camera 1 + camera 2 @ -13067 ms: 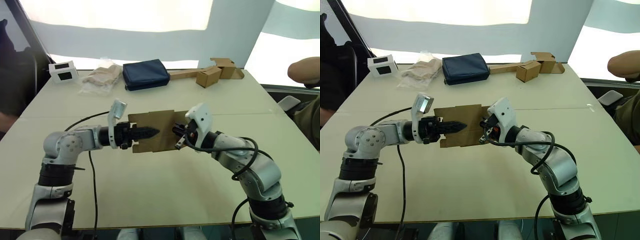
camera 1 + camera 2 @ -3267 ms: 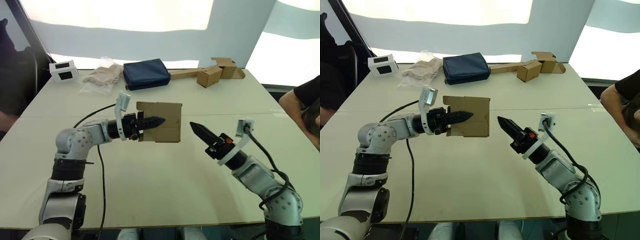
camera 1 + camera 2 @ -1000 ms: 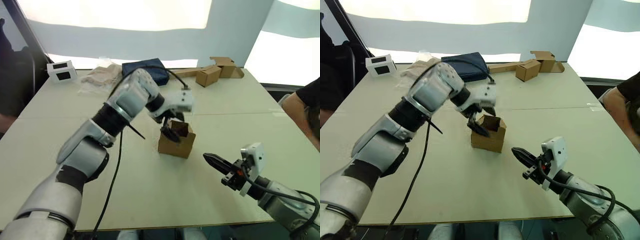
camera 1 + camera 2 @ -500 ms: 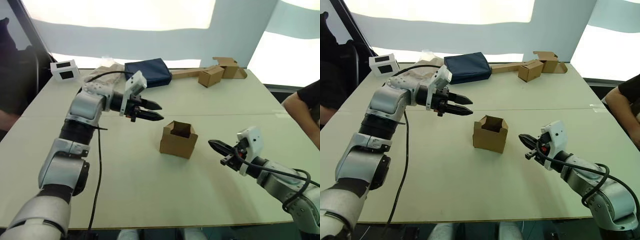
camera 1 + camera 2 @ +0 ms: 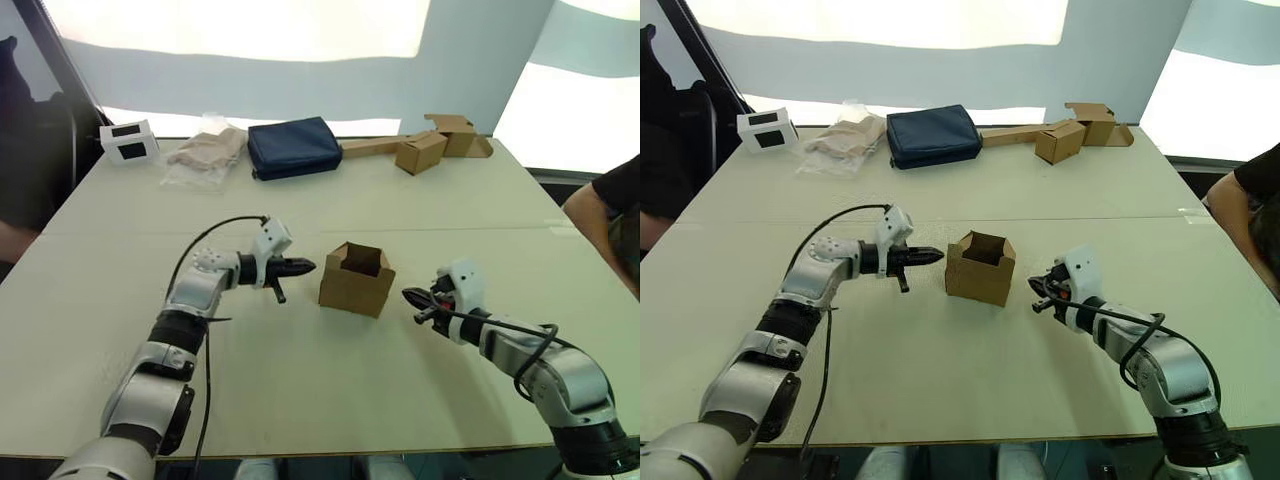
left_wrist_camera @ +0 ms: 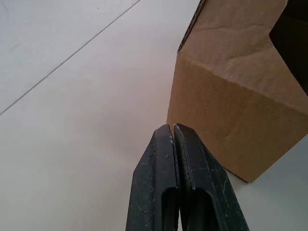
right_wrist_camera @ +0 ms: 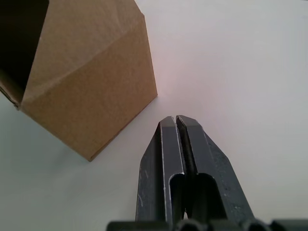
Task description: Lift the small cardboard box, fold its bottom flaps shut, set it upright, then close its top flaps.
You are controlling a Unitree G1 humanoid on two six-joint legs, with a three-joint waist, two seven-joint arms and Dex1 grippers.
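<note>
The small cardboard box (image 5: 355, 282) stands upright on the table, mid-way between my arms. Its top flaps (image 5: 362, 255) stick up around the open, dark inside; the bottom flaps are hidden under it. My left gripper (image 5: 306, 266) is shut and empty, pointing at the box's left side from a short gap. In the left wrist view the shut left gripper (image 6: 173, 127) ends just short of the box wall (image 6: 236, 96). My right gripper (image 5: 408, 295) is also shut and empty, low over the table just right of the box. The right wrist view shows the right gripper (image 7: 175, 118) close to a box corner (image 7: 91, 91).
Along the far edge lie a navy pouch (image 5: 292, 148), a clear bag of beige material (image 5: 205, 155), a white device (image 5: 128, 141) and small brown boxes joined by a cardboard strip (image 5: 425, 148). A person's arm (image 5: 610, 205) shows at the right edge.
My left gripper has dropped from up and behind-left to beside the box and has shut. My right gripper has moved in closer to the box. The box has stayed put.
</note>
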